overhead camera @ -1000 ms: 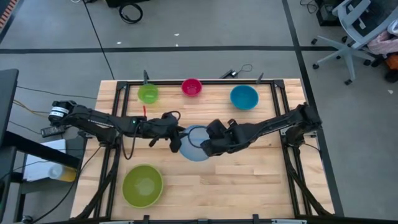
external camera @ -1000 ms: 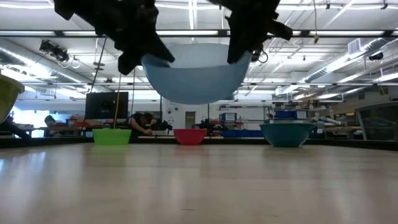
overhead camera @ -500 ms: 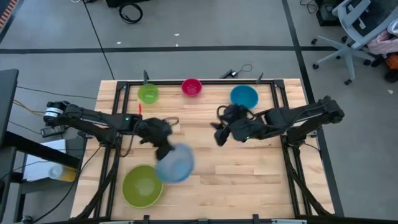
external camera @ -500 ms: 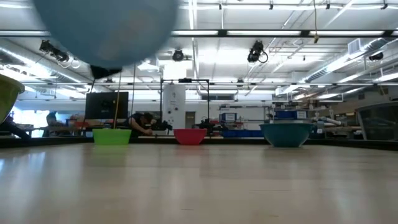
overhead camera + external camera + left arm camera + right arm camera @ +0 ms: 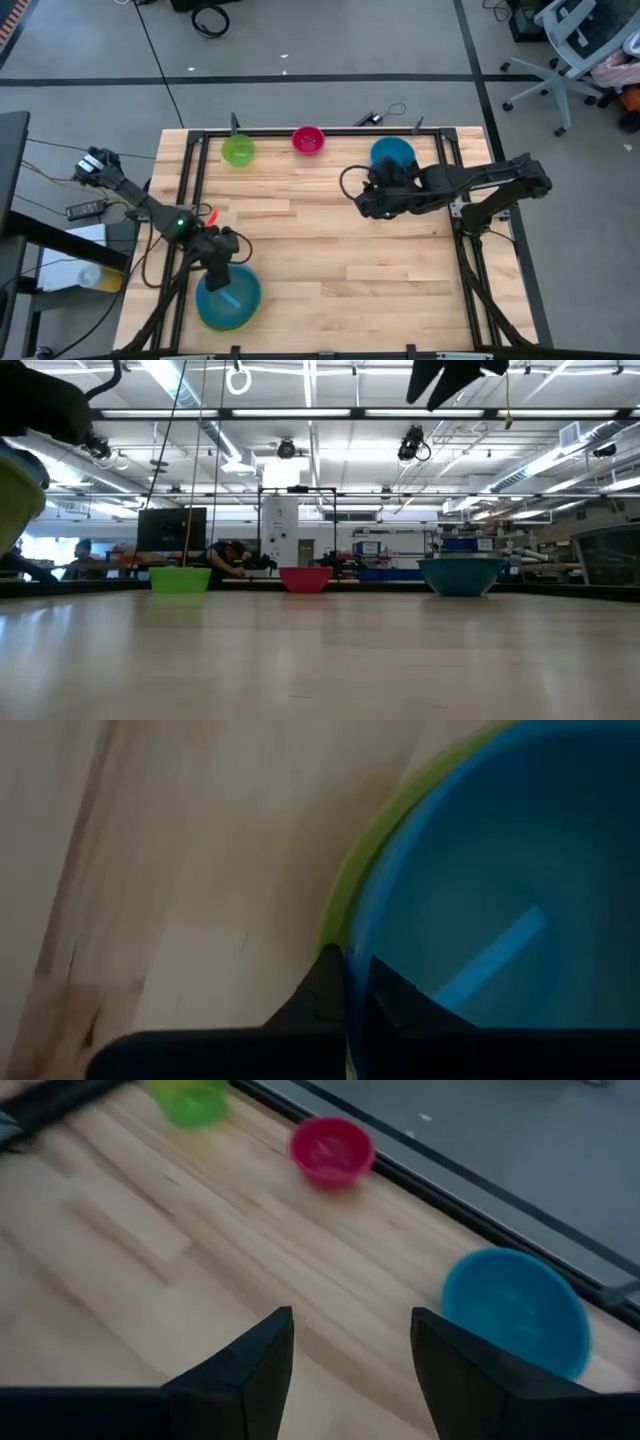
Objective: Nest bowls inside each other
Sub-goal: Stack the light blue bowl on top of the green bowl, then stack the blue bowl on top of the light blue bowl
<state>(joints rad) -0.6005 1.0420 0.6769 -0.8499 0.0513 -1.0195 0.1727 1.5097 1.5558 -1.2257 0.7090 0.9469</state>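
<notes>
Presently we find the left hand (image 5: 222, 272) at the desk's (image 5: 330, 250) front-left corner, its fingers (image 5: 325, 995) pinched on the rim of the large light blue bowl (image 5: 228, 298), which sits inside the large yellow-green bowl (image 5: 350, 885). We note the right hand (image 5: 366, 203) held above the desk just beside the medium blue bowl (image 5: 392, 152), fingers (image 5: 240, 1370) spread and holding nothing. We record the small green bowl (image 5: 238, 151) and the small magenta-pink bowl (image 5: 308, 139) standing apart along the far edge.
</notes>
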